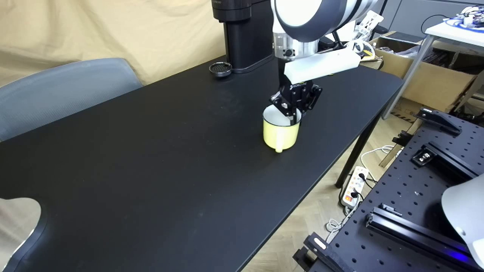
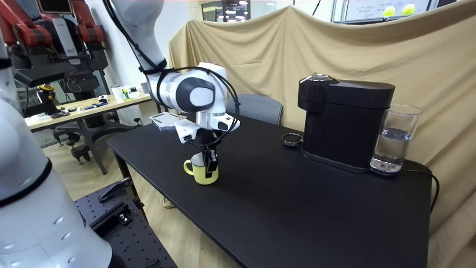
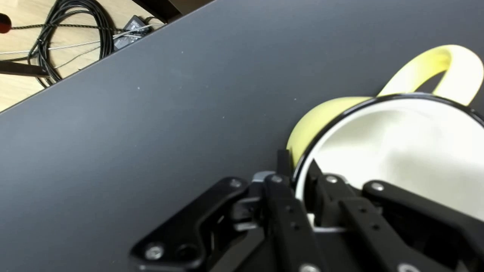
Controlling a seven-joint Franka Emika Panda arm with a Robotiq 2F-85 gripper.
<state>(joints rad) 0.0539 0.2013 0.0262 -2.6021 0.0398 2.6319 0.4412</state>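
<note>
Tool (image 3: 298, 166) gripping yellow mug (image 1: 280, 135), one finger (image 3: 312, 181) inside, one outside.

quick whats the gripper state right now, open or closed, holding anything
Gripper: closed, holding the yellow mug by its wall at the rim.

The black gripper (image 3: 298, 168) is pinching the wall of a yellow mug (image 3: 393, 147) — one finger (image 3: 283, 161) is pressing on the outside, the other (image 3: 314, 175) is standing in the white interior. The handle (image 3: 461, 75) is looping toward the upper right, and the black rim (image 3: 416, 96) is running past the right edge. A dark grey tabletop (image 3: 189, 113) is filling much of the view — beyond its edge, at upper left, a coil of black cable (image 3: 107, 37) is lying on the pale floor (image 3: 19, 90) beside a dark box (image 3: 133, 25).
</note>
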